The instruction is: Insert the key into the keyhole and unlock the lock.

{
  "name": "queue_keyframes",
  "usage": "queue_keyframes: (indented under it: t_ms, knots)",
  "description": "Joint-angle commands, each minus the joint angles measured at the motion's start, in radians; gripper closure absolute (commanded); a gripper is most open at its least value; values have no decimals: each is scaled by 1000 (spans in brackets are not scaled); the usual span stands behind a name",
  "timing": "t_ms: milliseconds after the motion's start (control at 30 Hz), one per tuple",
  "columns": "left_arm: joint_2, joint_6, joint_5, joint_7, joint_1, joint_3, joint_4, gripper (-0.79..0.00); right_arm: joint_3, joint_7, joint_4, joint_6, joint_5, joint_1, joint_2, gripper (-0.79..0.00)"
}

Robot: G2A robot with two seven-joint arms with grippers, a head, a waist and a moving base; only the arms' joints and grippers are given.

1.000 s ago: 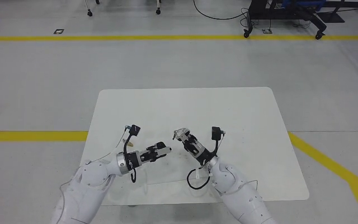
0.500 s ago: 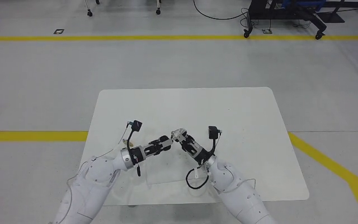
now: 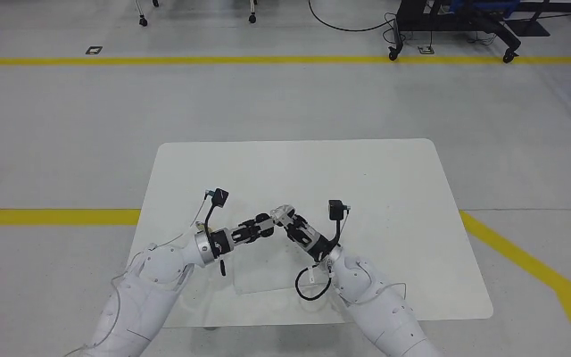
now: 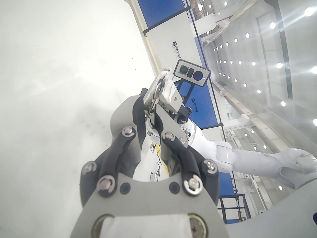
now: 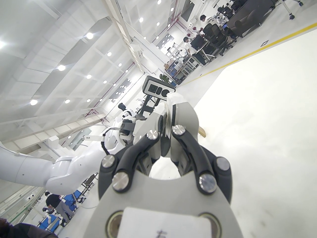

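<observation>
Both grippers meet above the near middle of the white table [image 3: 375, 178]. My right gripper [image 3: 285, 215] is shut on a small crumpled silvery wrapper [image 3: 280, 211], held up in the air. In the left wrist view the wrapper [image 4: 158, 84] stands just past my left gripper [image 4: 148, 110], which is still closing. My left gripper's fingertips are at the wrapper's edge. In the right wrist view my right gripper [image 5: 168, 122] pinches the thin wrapper, with the left arm close behind it.
A small tan piece [image 5: 201, 132] lies on the table beside the left arm. The wrist cameras [image 3: 217, 195] [image 3: 336, 210] stick up on brackets near both grippers. The table's far half and right side are bare. Yellow floor lines run around the table.
My left gripper has moved forward and to the right until its tip meets the wrapper. My right gripper has shifted slightly left toward it.
</observation>
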Motion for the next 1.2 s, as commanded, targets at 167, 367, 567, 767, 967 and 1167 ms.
queue_keyframes:
  t_ms: [167, 367, 567, 767, 967, 1167]
  knots:
    - [2, -3, 20, 4, -1, -2, 8, 0, 14, 4, 10, -10, 2, 1, -1, 0]
    - [17, -33, 35, -84, 6, -30, -5, 0, 49, 120, 26, -32, 7, 1, 17, -650]
    - [46, -56, -9, -360, 11, -61, -53, 0, 123, 273, -44, -92, 129, -63, 57, -536]
    - [56, -60, 16, -415, 27, -50, -88, 0, 133, 382, -121, -25, 136, -93, 74, -511]
    - [58, -30, 33, -412, 25, -19, -92, 0, 118, 459, -153, 3, 155, -99, 80, -369]
    - [60, -5, 29, -401, 18, -8, -89, 0, 113, 513, -168, 9, 182, -103, 87, -351]
